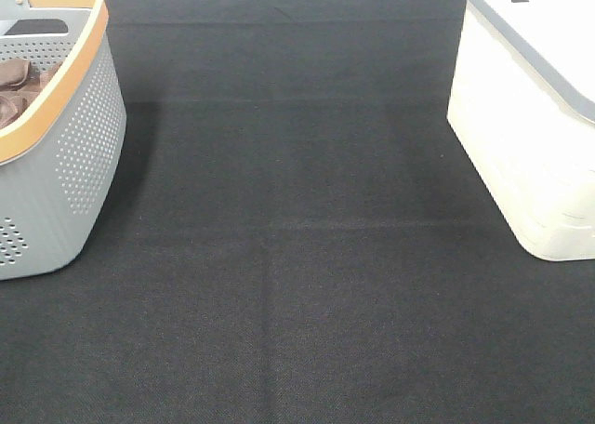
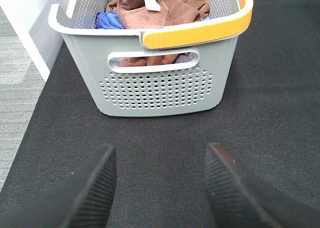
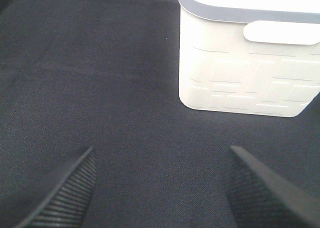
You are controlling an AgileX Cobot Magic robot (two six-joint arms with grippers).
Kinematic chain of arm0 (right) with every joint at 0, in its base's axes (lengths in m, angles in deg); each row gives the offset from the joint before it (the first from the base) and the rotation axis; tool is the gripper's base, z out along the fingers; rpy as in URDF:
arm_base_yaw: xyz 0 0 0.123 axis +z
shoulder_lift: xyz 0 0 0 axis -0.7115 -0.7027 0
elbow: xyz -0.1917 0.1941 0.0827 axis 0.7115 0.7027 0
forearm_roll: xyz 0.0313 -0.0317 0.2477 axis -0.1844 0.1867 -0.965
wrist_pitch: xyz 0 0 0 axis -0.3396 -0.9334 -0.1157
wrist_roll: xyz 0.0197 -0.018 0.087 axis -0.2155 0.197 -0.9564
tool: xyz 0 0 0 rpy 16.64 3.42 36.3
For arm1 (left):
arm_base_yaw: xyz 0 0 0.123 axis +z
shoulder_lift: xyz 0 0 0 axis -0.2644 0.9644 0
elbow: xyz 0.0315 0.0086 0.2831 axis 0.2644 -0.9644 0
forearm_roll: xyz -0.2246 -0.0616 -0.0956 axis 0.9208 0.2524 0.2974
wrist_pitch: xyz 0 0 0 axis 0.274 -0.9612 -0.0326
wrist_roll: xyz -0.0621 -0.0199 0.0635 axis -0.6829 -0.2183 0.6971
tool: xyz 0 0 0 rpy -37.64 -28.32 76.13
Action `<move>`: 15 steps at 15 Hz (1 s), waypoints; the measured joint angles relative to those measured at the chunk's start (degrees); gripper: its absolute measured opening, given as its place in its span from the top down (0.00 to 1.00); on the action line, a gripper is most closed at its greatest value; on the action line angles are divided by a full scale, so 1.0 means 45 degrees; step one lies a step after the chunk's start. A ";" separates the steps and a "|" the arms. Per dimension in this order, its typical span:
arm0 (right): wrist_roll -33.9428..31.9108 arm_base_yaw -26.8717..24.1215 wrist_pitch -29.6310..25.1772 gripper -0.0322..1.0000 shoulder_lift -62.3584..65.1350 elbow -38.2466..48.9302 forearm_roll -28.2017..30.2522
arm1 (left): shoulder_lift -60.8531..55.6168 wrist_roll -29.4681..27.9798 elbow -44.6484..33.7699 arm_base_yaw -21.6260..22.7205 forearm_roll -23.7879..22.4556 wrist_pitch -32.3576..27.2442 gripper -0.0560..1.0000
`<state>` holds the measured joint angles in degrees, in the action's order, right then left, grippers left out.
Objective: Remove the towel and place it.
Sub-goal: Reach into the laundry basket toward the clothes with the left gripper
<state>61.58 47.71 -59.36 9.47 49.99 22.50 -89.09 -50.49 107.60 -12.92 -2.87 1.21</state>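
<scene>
Ahead of the left gripper (image 2: pixel 161 158), jaws apart and empty like the right gripper (image 3: pixel 162 155): grey orange-rimmed basket (image 2: pixel 160 93) holding towel (image 2: pixel 172 13), reddish-brown, crumpled beside a blue cloth (image 2: pixel 106 21), small white tag (image 2: pixel 150 2) uppermost; judged light, soft, limp, best pinched at a raised fold near the tag.

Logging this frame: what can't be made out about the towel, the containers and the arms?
Towel: bunched in the grey basket; lower folds hidden by its wall, far part cut off by the left wrist frame edge.
Blue cloth: mostly buried under the towel.
White bin: contents cannot be told; right wrist shows its side, exterior high crops it.
Left gripper, right gripper: only fingertips show; neither appears in exterior high.
</scene>
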 joint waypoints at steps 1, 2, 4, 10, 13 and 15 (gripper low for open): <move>0.0000 0.0000 0.0000 0.31 0.0000 0.0000 0.0000 | 0.0000 0.0000 0.0000 0.0000 0.0000 0.0000 0.45; 0.0000 0.0000 0.0000 0.31 0.0000 0.0000 0.0000 | 0.0000 0.0000 0.0000 0.0000 0.0000 0.0000 0.45; 0.0000 0.0000 0.0000 0.31 0.0000 0.0000 0.0000 | 0.0000 0.0000 0.0000 0.0000 0.0000 0.0000 0.45; 0.0000 0.0000 0.0000 0.31 0.0000 0.0000 0.0000 | 0.0000 0.0000 0.0000 0.0000 0.0000 0.0000 0.45; 0.0000 0.0000 0.0000 0.31 0.0000 0.0000 0.0000 | 0.0000 0.0000 0.0000 0.0000 0.0000 0.0000 0.45; 0.0000 0.0000 0.0000 0.31 0.0000 0.0000 0.0000 | 0.0000 0.0000 0.0000 0.0000 0.0000 0.0000 0.45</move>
<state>61.58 47.71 -59.36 9.47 49.99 22.50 -89.09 -50.49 107.60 -12.92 -2.87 1.21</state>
